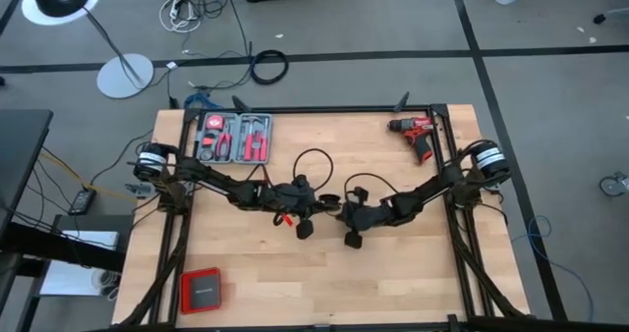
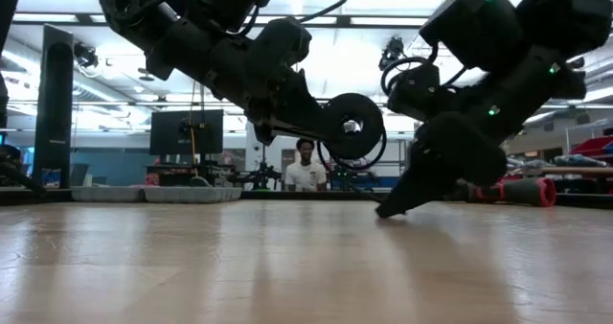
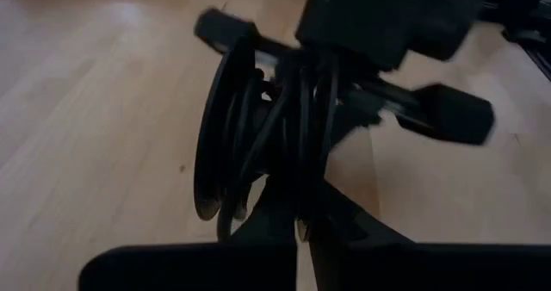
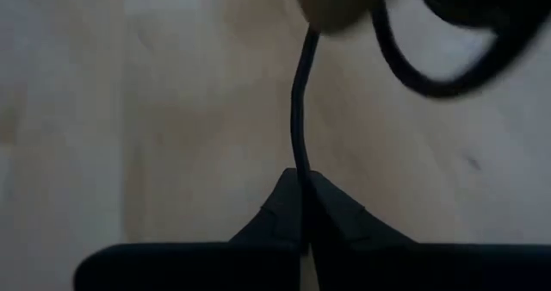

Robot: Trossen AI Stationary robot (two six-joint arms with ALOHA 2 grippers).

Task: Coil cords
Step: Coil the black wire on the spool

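At mid-table, the thin black cord (image 1: 316, 175) is gathered in loops between both grippers. The left gripper (image 3: 303, 218) is clamped shut on the bundled coils; the right gripper (image 4: 303, 207) is pinched closed on one strand running straight ahead from its tips. Both arms are stretched inward, wrists tilted down, the right nearer the loose length.

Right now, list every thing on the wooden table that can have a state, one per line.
Thin black cord: pinched by both grippers, partly coiled.
Left gripper: shut on the cord's coiled loops, mid-table.
Right gripper: shut on a single strand, beside the left.
Red drill: lying flat, far right corner.
Grey tool case: open, tools inside.
Red flat box: lying near left corner.
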